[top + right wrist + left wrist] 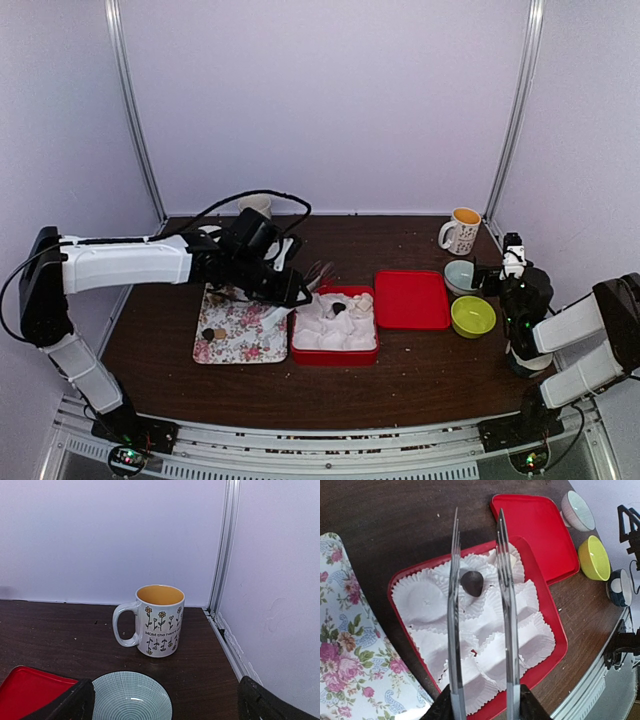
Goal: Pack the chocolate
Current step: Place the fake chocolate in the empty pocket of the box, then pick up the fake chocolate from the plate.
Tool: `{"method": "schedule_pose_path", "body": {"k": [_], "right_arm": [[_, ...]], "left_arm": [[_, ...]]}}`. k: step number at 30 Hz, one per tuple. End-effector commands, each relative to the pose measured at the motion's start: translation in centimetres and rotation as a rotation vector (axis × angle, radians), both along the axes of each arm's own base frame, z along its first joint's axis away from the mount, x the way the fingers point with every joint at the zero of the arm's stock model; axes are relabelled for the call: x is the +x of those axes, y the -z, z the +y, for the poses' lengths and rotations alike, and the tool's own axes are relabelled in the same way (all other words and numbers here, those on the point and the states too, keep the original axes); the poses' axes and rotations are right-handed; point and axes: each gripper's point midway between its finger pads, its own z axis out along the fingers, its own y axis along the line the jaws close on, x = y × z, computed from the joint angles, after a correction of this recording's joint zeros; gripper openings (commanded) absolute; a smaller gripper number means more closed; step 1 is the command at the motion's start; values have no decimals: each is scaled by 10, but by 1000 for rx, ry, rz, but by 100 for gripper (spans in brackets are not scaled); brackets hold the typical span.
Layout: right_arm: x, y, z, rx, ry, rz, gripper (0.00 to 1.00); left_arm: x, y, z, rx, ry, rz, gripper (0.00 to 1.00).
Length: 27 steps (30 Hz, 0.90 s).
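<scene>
Nearest, on the left of the dark wooden bench, a flat floral-patterned tray is carrying a small dark chocolate piece, with what may be a paler bit just beside it. Right of the tray, a red rectangular plastic box lined with white crimped paper cups is holding a second dark brown chocolate, which is sitting in a cup toward the far side.

The left tool is clamping a pair of long metal tongs. Their two blades are standing apart and empty, hanging above the box on either side of that seated piece.

Judging from this, the box is being filled one piece at a time and most cups are waiting empty. The next move is calling for a swing left to the tray, the blades straddling the tiny piece there, and a gentle squeeze so it is not slipping out.

Farther right, a flat red lid and a yellow-green bowl are lying idle. The right tool is waiting wide apart and empty above a pale blue-grey ribbed bowl, facing a white flower-printed mug at the far right.
</scene>
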Motion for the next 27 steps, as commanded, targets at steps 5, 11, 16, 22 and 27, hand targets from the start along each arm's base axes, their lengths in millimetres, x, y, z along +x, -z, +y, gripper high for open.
{"method": "schedule_pose_path", "body": {"k": [5,11,16,22,27], "right_arm": [[4,-11,-1,5,2,-32,100],[3,-11,-1,5,2,-31,100],[4,-12,-1,5,2,-33,100],[3,-11,-2,6,3,-32,100],[4,-11,-2,5,3,-32,100]], "left_arm": [[-4,-26,53,45,-118,-61,39],[-5,-30,95,121,-214,-59,39],[-24,-21,122,177,-223,-4,39],[-40,-16,161,224,-291,57,40],[-53,-8,176,257,-303,112,40]]}}
